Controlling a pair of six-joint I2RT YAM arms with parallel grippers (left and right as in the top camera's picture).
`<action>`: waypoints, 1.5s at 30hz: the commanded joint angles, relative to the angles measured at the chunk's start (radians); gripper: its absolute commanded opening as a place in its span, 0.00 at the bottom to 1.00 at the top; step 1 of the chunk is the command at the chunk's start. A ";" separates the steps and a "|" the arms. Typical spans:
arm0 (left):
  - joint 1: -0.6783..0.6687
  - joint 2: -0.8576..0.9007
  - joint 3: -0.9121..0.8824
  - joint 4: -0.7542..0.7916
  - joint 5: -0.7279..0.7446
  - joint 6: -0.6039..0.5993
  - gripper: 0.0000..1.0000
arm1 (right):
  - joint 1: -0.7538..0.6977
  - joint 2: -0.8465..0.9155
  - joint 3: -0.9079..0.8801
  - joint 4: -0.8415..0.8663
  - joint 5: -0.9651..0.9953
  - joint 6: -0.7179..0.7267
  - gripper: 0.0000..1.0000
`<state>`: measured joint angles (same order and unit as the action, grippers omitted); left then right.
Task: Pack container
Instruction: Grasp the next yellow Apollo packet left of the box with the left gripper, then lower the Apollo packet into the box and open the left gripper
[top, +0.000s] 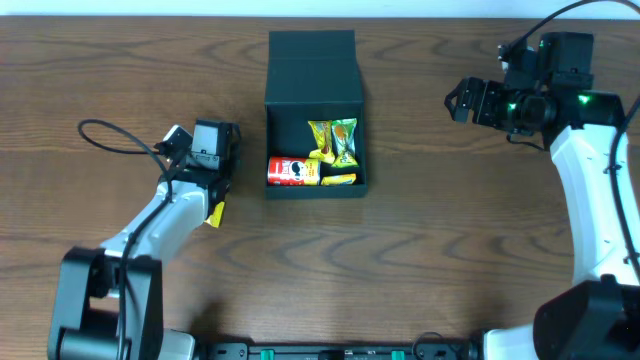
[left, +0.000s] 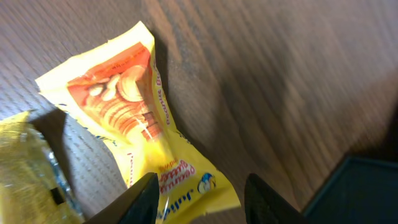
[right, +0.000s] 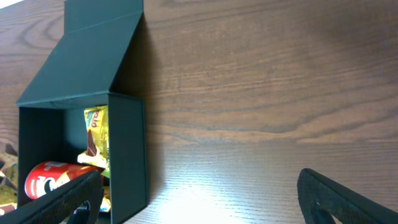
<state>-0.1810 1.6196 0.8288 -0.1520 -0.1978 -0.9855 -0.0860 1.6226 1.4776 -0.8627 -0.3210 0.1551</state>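
Observation:
The container, a dark square box, stands open at the table's middle with its flap lid folded back. Inside lie a red snack can, a green-yellow packet and a yellow packet. My left gripper is left of the box, low over a yellow peanut-butter snack packet. In the left wrist view its fingers are open and straddle the packet's near end. My right gripper is open and empty to the right of the box; in its wrist view its fingers are spread wide.
A second golden packet lies beside the yellow one, by the left finger. A corner of the box shows to the right of the left gripper. The right wrist view shows the box wall, its lid and the can.

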 joint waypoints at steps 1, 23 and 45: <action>0.013 0.038 0.000 0.007 -0.011 -0.033 0.46 | 0.009 -0.001 -0.001 0.003 0.003 -0.014 0.99; 0.061 0.065 0.000 -0.003 0.042 0.034 0.06 | 0.009 -0.001 -0.001 0.006 0.002 -0.010 0.99; -0.252 -0.161 0.121 0.131 0.129 0.929 0.06 | 0.009 -0.001 -0.001 0.029 0.003 0.009 0.99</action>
<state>-0.4080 1.4601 0.9295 -0.0208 -0.1024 -0.2554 -0.0856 1.6226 1.4776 -0.8364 -0.3206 0.1562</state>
